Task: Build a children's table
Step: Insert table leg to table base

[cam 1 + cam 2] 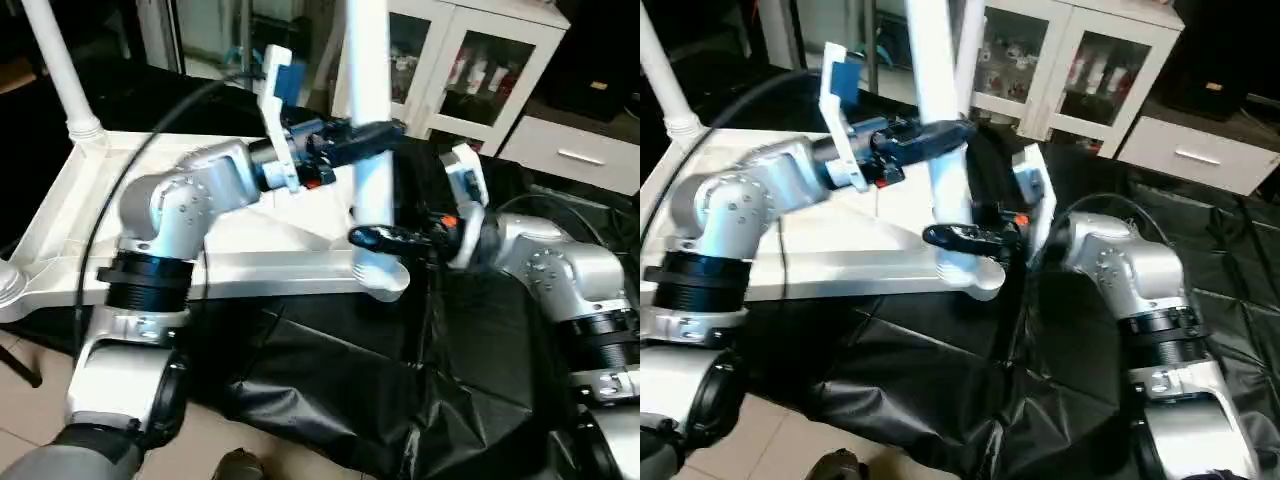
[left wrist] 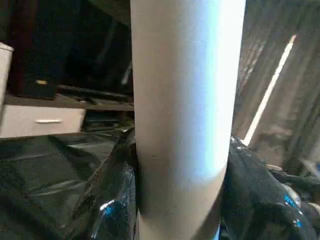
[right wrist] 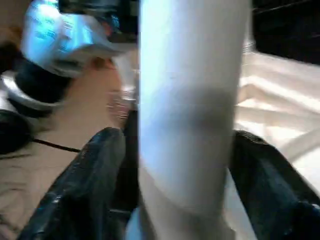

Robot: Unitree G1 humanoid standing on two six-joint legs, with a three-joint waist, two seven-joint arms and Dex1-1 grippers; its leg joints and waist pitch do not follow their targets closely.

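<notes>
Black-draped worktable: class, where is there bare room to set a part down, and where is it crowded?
Free: the black cloth in front of the tabletop, between the forearms. Crowded: the near corner socket, where both hands flank the upright leg.

Behind your black-draped surface point(image 1: 420, 380) you have a white glass-doored cabinet point(image 1: 470, 70), a white drawer unit point(image 1: 580, 150) beside it, and beige floor tiles point(image 1: 30, 390) below.

White table top point(image 1: 250, 250) and white leg point(image 1: 368, 120), black fingers point(image 1: 375, 237), black drape point(image 1: 400, 370), silver forearms point(image 1: 185, 195).
</notes>
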